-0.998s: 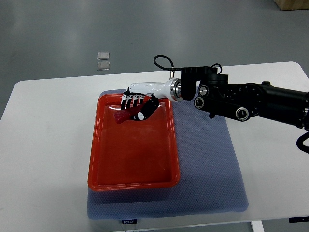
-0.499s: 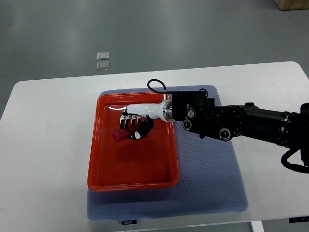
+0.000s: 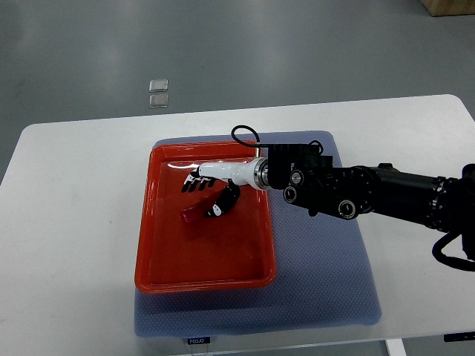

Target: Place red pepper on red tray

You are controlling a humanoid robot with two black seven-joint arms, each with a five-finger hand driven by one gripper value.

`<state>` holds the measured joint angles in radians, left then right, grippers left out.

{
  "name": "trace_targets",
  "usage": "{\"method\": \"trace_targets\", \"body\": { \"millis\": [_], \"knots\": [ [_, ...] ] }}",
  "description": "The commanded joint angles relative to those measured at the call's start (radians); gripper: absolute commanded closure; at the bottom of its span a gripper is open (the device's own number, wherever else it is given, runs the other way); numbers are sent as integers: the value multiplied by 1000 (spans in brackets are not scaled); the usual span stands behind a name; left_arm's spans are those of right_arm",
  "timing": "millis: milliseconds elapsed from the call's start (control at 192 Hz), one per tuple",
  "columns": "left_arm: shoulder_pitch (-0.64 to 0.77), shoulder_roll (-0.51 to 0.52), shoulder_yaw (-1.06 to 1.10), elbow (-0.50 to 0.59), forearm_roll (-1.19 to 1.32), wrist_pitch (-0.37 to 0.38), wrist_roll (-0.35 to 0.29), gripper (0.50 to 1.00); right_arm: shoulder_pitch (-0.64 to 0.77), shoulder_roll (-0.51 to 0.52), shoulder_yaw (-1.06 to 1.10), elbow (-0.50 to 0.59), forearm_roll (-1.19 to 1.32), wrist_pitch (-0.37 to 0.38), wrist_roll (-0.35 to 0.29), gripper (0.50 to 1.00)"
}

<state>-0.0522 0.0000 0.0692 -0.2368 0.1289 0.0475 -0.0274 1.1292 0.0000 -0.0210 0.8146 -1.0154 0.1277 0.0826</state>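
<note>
The red pepper (image 3: 193, 215) lies on the floor of the red tray (image 3: 200, 267), in its upper middle part. My right hand (image 3: 205, 194) hovers just above and to the right of it, the arm coming in from the right edge. The white fingers (image 3: 194, 181) are spread and lifted off the pepper. The dark thumb (image 3: 224, 202) sits by the pepper's right end; I cannot tell if it still touches. The left arm does not show.
The tray rests on a blue-grey mat (image 3: 319, 274) on a white table (image 3: 67, 222). My bulky black forearm (image 3: 356, 193) crosses the mat's upper right. Two small clear packets (image 3: 158, 93) lie on the floor beyond the table.
The hand came down and toward the tray's middle with the pepper, then spread its fingers. The pepper has left the hand and now lies on the tray floor.
</note>
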Motion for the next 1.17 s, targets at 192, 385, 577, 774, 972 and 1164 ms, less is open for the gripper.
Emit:
{"method": "trace_targets", "body": {
  "millis": [192,385,577,774,972,1164],
  "knots": [
    [0,0,-2,4,-2,0,0,500,-3,-12,225,1,35,-3,13,685],
    [0,0,0,2,-2,0,0,500,-117,-106,562,37,247,-13,45,685],
    [0,0,0,-4,0,0,0,500,-324,-92,969,57,629,-5,79,634],
    [0,0,0,-4,0,-2,0,500,-462,-77,1086,48,864,24,92,587],
    [0,0,0,-4,0,-2,0,500,-531,-80,1087,14,928,99,134,587],
    [0,0,0,-6,0,-2,0,500,-534,-80,1086,-5,928,115,134,587]
  ]
}}
